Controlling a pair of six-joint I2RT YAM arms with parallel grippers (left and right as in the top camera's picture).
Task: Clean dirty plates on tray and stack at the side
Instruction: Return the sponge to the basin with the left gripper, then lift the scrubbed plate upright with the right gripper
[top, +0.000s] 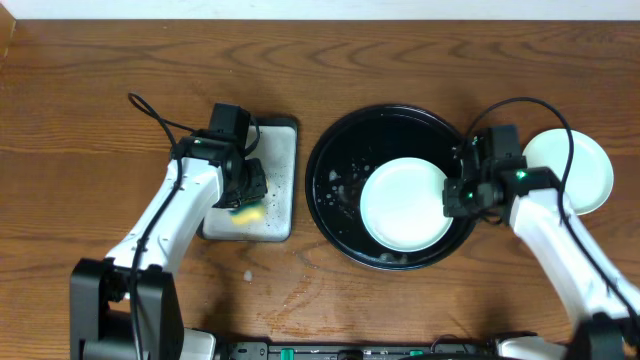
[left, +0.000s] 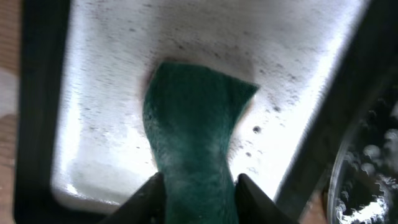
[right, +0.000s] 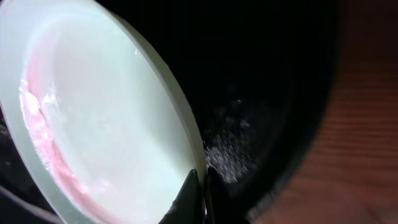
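The right jaws (right: 200, 186) were closed on the thin rim of the mint plate (right: 112, 106), with only the tips biting its edge. That plate was held up over the black tray (top: 345, 140), toward its right side, and a pink smear (right: 43, 143) showed along its inner wall. Beads of water (right: 227, 149) glistened on the tray floor just beside the grip.

The main danger, as I judged it, was the hold itself. A narrow pinch on a wet, glossy rim could let the plate pivot or slip out while it was held up. The tray's raised rim stood close behind the jaws, so a low pull outward would likely catch the plate on it. The smear also meant the plate looked not yet fit for stacking.

A second plate (top: 590, 165) sat on the tabletop (top: 80, 120) just right of the tray, partly under the right arm. A careless swing could knock it.

The left jaws (left: 199, 190) stood against the flanks of the green sponge (left: 193, 124) over the metal tray (left: 112, 93). Whether they were gripping it could not be told, and a drop there would be harmless.

Open tabletop lay to the far left and front, and the gap between the trays was narrow.
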